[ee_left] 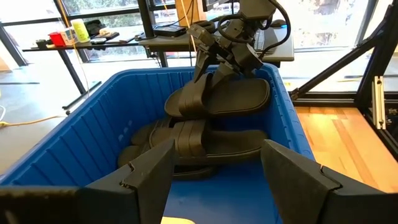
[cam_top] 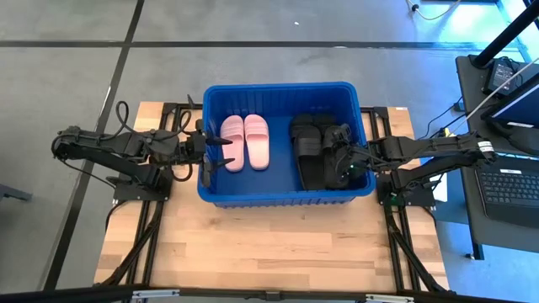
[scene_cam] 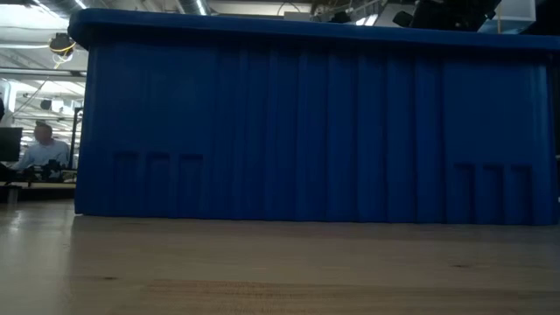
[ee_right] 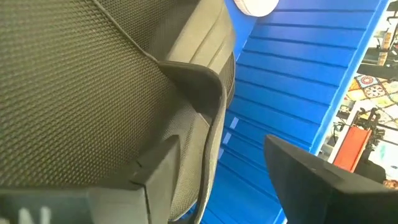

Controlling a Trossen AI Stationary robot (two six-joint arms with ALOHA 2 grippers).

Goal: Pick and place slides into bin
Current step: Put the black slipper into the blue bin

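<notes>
Bin (scene_cam: 306,122) wall fills the low view, hiding everything inside.

From above, the bin sits at the table's (cam_top: 253,252) far edge: black slides (cam_top: 316,147) piled at its right end, pink pair (cam_top: 246,141) at its left. Right gripper (cam_top: 344,158), jaws spread, sits over the black pile, one slide between its fingers. Left gripper (cam_top: 212,151), released and empty, hovers at the left wall.

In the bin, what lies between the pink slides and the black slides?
Only bare blue floor of the bin separates the pink slides from the black slides, seen in the high view.
</notes>
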